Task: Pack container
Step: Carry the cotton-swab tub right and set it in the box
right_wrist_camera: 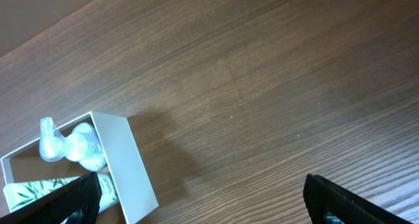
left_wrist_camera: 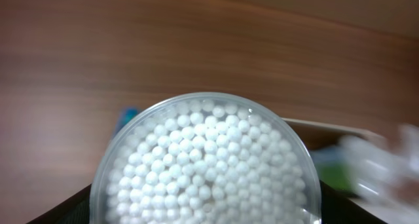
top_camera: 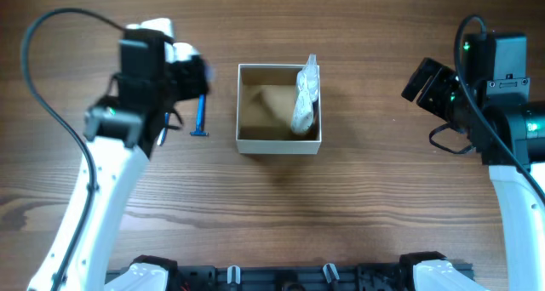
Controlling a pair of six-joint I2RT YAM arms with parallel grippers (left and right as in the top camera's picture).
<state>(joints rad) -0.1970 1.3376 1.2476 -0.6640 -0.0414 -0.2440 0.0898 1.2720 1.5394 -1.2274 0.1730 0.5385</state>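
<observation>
The container (top_camera: pixel 241 108), a small square white box with a tan inside, sits at the table's middle. A clear pump bottle (top_camera: pixel 305 94) leans on its right wall; the right wrist view shows the box (right_wrist_camera: pixel 127 165), the bottle (right_wrist_camera: pixel 72 145) and a green-printed white tube (right_wrist_camera: pixel 46 188) inside. My left gripper (top_camera: pixel 183 65), left of the box, is shut on a round clear tub of cotton swabs (left_wrist_camera: pixel 206 162) that fills the left wrist view. A blue razor (top_camera: pixel 202 116) lies on the table between my left arm and the box. My right gripper (right_wrist_camera: pixel 200 198) is open and empty, far right.
The wooden table (top_camera: pixel 366 197) carries the box, the razor and a blue-and-white toothbrush. The arm bases stand along the front edge (top_camera: pixel 281 274).
</observation>
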